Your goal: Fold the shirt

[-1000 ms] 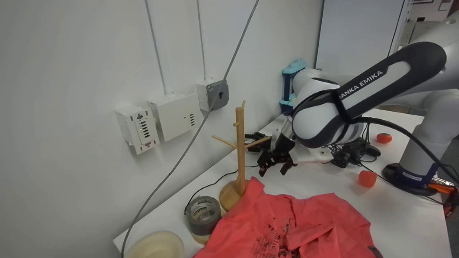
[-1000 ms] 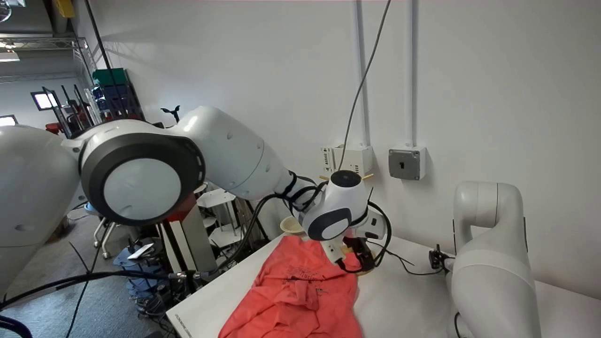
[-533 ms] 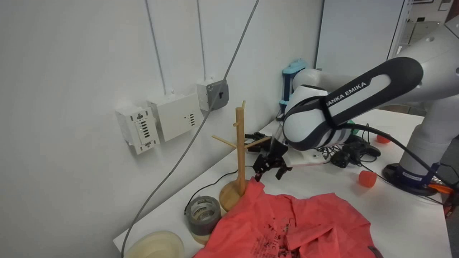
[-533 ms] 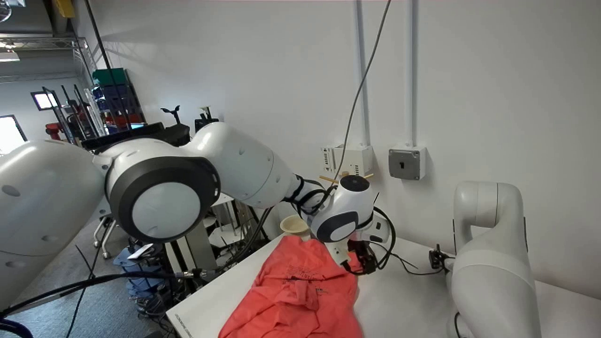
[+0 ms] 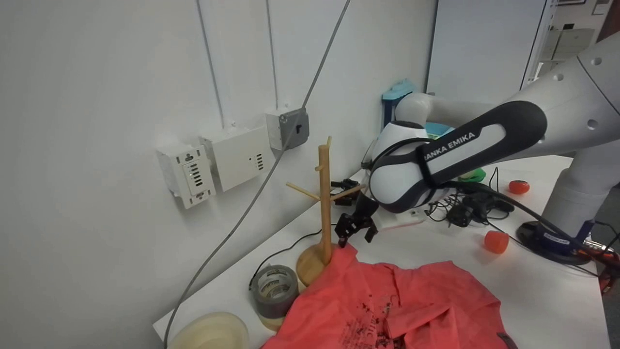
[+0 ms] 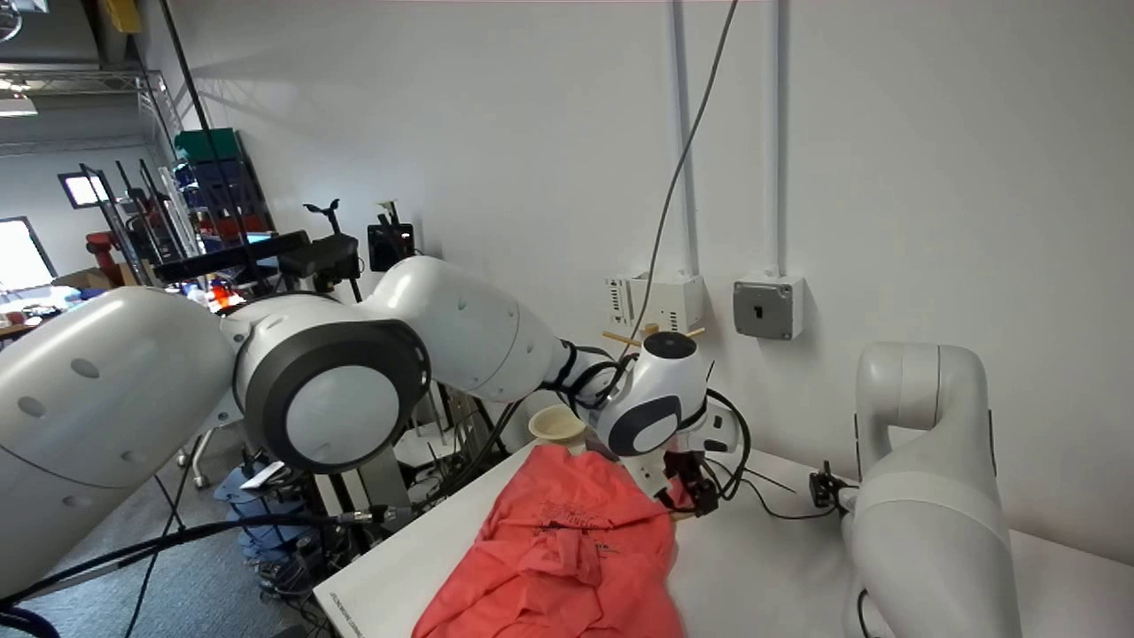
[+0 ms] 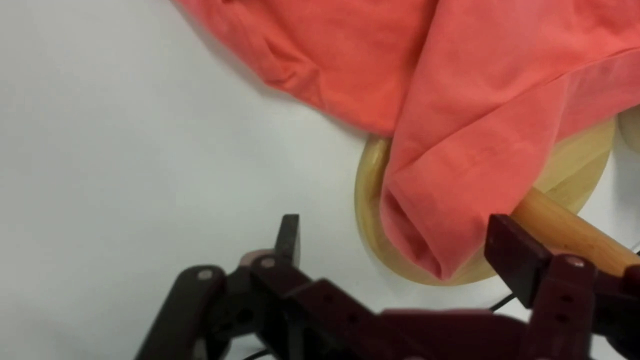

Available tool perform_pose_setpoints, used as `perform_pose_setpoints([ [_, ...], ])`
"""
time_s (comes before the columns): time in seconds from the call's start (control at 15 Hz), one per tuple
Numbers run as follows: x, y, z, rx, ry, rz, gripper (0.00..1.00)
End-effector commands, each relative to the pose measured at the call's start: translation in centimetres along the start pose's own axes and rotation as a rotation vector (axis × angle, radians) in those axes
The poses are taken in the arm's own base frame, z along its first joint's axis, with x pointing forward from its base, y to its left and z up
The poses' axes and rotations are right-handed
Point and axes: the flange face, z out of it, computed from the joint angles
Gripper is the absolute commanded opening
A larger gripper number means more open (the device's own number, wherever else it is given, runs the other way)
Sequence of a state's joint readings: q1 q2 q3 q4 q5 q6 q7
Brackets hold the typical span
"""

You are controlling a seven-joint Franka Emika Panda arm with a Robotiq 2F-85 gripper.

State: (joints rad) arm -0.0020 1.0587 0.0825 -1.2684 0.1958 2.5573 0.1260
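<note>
Cream bowl [image 5: 208, 334]: in an exterior view, down at seven o'clock by the corner of the white table [image 5: 436, 245], pale hollow facing up, cut by the lower edge.
Grey tape roll [image 5: 277, 308]: two o'clock from the bowl, stacked on a tan roll [image 5: 272, 324], printed core in its hole.
Wooden peg stand [image 5: 325, 208]: two o'clock again, standing upright.
Shirt [image 5: 348, 295]: coral-red, wrinkled, spread at five o'clock, one tip reaching up to the stand.
Orange-red piece [image 5: 496, 242]: four o'clock; cup or solid, I can't tell.
Gripper [image 5: 357, 237]: right at that tip, jaws apart; whether it touches cloth, I can't tell.
Green box [image 6: 208, 146]: in an exterior view, ten o'clock, far back, contents too small to make out.
Shirt and bowl: same view, shirt at six, bowl at twelve from it, gripper at two, its gap hidden.
Stand's base: wrist view, the shirt's tip lies across it beside the post.
Fingers [image 7: 520, 260]: spread wide, at four and seven o'clock, cloth showing between.
</note>
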Motion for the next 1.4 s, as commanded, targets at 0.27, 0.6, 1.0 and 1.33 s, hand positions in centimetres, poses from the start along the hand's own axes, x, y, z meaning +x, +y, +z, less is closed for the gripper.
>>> perform_pose_setpoints([
  [0.27, 2.0, -0.9, 0.7, -0.028, -0.002, -0.03, 0.35],
  [0.6, 2.4, -1.0, 0.7, -0.014, -0.002, -0.025, 0.01],
  [1.0, 1.9, -1.4, 1.3, -0.011, -0.056, -0.036, 0.37],
  [1.33, 1.9, -2.0, 1.2, -0.004, -0.079, -0.041, 0.77],
])
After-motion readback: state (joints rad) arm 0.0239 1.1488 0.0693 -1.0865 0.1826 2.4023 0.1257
